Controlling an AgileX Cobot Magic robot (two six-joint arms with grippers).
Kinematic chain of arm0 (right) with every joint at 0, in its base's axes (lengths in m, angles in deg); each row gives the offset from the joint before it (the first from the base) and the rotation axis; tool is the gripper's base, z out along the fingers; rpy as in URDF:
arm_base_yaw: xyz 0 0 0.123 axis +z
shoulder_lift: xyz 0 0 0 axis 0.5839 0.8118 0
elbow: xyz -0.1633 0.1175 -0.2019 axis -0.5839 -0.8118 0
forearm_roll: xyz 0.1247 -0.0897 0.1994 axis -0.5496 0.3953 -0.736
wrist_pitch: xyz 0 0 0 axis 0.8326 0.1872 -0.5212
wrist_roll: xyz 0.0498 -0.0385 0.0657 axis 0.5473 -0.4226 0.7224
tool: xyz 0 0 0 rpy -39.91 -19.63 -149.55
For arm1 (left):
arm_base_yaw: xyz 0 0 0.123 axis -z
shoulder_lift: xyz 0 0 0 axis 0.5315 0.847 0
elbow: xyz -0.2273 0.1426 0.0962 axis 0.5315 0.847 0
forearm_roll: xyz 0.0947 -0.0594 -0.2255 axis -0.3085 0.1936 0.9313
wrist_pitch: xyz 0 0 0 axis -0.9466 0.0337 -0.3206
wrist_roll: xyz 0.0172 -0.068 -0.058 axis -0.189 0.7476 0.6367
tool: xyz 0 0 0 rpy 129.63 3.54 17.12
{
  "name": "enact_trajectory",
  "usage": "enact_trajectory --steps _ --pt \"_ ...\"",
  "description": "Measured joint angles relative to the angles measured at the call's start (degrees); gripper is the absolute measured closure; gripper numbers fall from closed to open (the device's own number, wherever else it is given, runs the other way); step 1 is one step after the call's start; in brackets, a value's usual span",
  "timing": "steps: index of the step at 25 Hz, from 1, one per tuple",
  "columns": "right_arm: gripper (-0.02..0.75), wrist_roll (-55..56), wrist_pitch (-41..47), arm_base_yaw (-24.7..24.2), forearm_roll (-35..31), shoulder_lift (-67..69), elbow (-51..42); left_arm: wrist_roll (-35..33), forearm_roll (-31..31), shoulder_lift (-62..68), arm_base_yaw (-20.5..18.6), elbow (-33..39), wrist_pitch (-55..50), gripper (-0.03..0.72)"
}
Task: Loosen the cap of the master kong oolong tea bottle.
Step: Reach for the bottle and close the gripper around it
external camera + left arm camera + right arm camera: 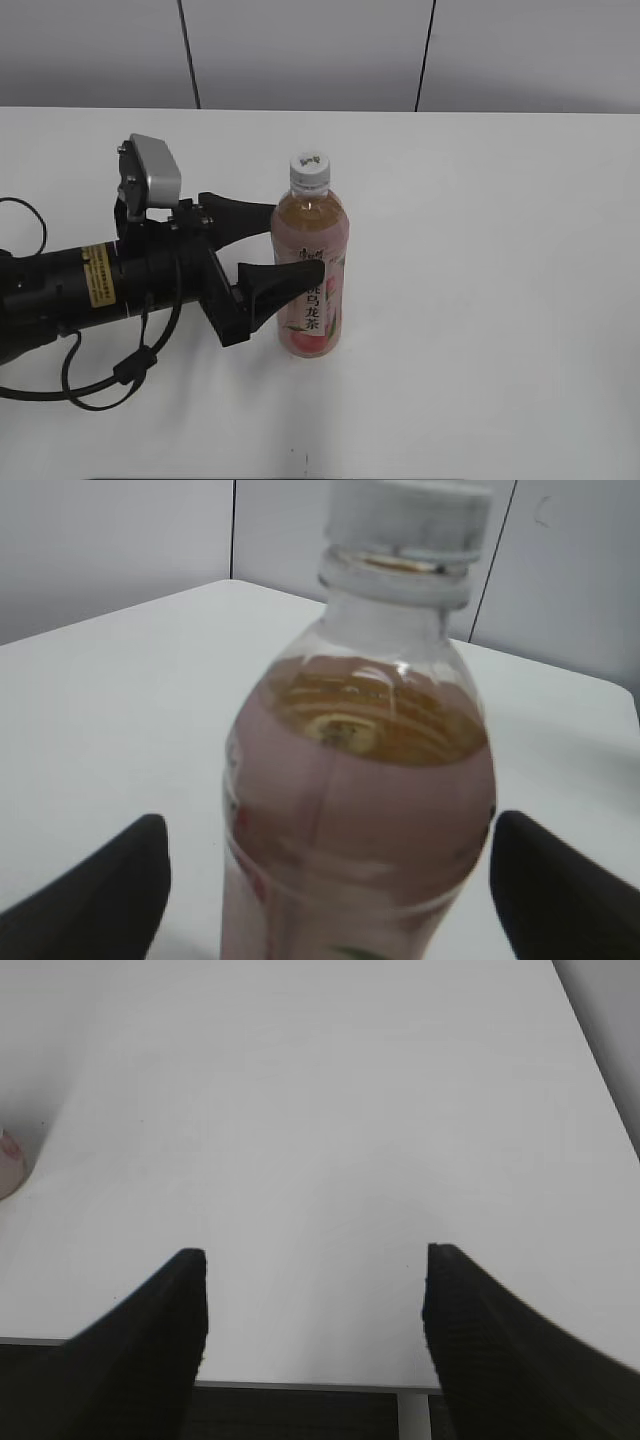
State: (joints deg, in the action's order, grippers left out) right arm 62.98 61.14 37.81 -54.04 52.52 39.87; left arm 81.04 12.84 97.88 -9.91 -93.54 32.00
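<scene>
Now master kong oolong tea bottle upright on desk, between spread fingers of left end effector, not gripped. Right end effector open, empty, far away. Risk: uneven closing tips bottle; cap untouched.

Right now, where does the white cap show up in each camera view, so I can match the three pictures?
Exterior view: the cap sits just left of centre, on top of the upright bottle.
Left wrist view: the cap is at the top edge, right of centre, partly cut off.
Right wrist view: not in it; only a pink sliver at the far left edge, probably the bottle.
Shared landmark: the white table, seen in all three views.
</scene>
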Motion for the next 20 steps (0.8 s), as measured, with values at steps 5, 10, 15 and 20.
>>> enact_trajectory --steps 5,10,15,20 --pt "0.225 0.0 0.0 0.0 0.0 0.0 0.0 0.6 -0.57 0.15 0.05 -1.51 -0.02 0.097" --pt "0.225 0.0 0.0 0.0 0.0 0.0 0.0 2.25 -1.98 0.2 0.05 -3.24 -0.02 0.097" --pt "0.225 0.0 0.0 0.0 0.0 0.0 0.0 2.58 -2.17 2.42 1.99 -5.66 0.05 0.097" --pt "0.225 0.0 -0.05 0.0 0.0 0.0 0.0 2.7 -0.53 3.46 5.11 -7.51 -0.14 0.097"
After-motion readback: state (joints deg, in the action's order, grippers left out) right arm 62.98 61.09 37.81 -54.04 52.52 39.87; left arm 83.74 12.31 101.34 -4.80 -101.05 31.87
